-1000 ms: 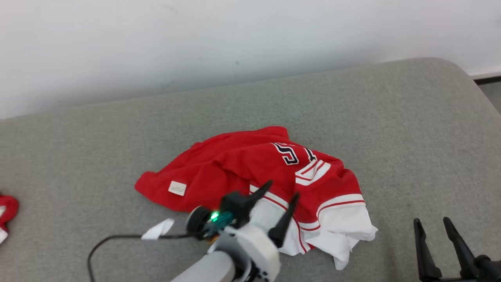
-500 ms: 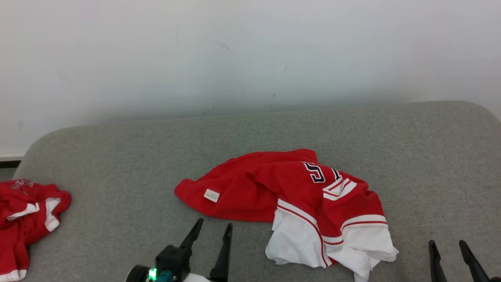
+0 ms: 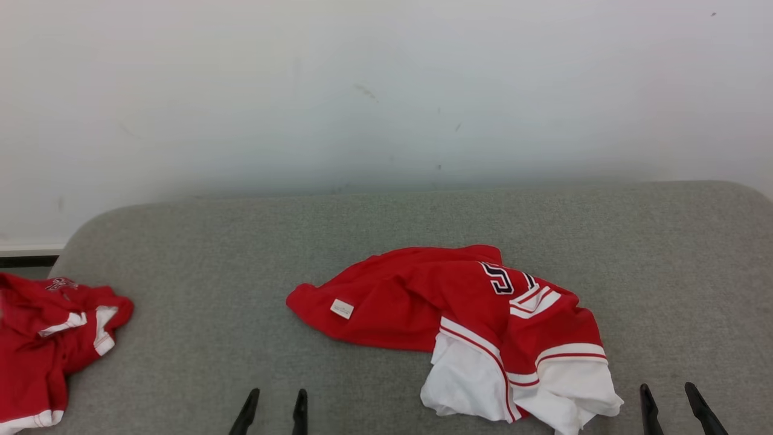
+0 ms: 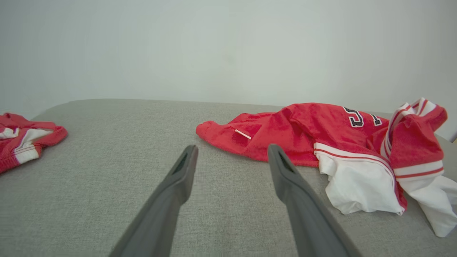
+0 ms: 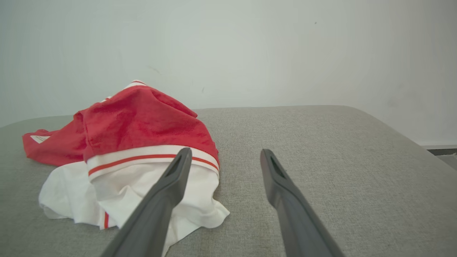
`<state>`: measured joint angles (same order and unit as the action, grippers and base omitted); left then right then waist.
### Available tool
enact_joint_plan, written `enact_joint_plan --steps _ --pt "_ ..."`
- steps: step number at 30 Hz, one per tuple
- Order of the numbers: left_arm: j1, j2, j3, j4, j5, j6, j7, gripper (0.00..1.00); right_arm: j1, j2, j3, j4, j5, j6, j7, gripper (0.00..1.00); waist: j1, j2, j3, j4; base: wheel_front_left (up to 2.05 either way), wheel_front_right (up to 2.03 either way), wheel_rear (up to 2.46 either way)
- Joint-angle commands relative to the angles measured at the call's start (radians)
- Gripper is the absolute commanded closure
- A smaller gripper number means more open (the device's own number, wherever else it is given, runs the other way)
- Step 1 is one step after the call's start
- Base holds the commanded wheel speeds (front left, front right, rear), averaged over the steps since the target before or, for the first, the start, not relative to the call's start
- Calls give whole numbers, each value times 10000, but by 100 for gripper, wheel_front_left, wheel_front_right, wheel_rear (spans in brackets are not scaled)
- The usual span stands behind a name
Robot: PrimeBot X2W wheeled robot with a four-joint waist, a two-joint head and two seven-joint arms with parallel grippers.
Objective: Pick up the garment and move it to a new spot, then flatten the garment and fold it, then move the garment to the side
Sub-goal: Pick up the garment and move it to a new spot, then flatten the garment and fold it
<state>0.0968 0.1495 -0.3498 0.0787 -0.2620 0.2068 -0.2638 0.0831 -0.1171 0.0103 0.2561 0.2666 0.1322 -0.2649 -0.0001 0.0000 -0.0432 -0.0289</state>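
At the rear, wall [image 3: 386,90]: pale and plain, with a few faint scuffs; runs the full width behind the seat.
Grey cushion [image 3: 199,284]: broad woven upholstered surface with rounded far corners; bears both pieces of clothing.
Garment [image 3: 423,296]: red jersey with white panels and red-and-white striped bands, lying crumpled on the grey cushion, right of centre in the head view. Its red part spreads toward the left and its white part bunches at the near right. In the left wrist view [image 4: 303,125] it lies ahead and to the right of the fingers. In the right wrist view [image 5: 142,121] it is humped up at the left. Neither gripper touches it.
Second red garment [image 3: 42,326]: red with white trim, rumpled at the far left edge of the grey cushion, well apart from the jersey; also at the left in the left wrist view [image 4: 21,139].
Left gripper [image 3: 277,393]: fingers spread wide with nothing between them, over bare cushion near the jersey's red edge; the same in its own view [image 4: 232,148].
Right gripper [image 3: 667,386]: fingers likewise parted and empty, just beside the white hem but clear of it; own view [image 5: 225,151] shows the jersey's edge and bare cushion between the tips.
Dark numerals [image 3: 500,279]: navy with a white outline, partly folded under on the red upper side.
White tag [image 3: 342,309]: small sewn label near the jersey's left end.
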Motion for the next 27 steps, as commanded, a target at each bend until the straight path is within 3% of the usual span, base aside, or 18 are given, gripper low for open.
enact_joint_plan --steps 1,13,27 --pt "151 4 89 -14 123 -62 -11 0 74 -5 -3 9 -5 -28 9 0 1 0 -11 37 0 0 0" --pt "504 -744 1316 83 1072 -1419 -10 0 75 -78 133 104 104 -28 9 0 1 0 -17 306 0 0 0" --pt "425 -960 1730 205 1334 -1971 -11 0 -42 -119 239 140 131 -28 9 0 1 0 10 248 0 0 0"
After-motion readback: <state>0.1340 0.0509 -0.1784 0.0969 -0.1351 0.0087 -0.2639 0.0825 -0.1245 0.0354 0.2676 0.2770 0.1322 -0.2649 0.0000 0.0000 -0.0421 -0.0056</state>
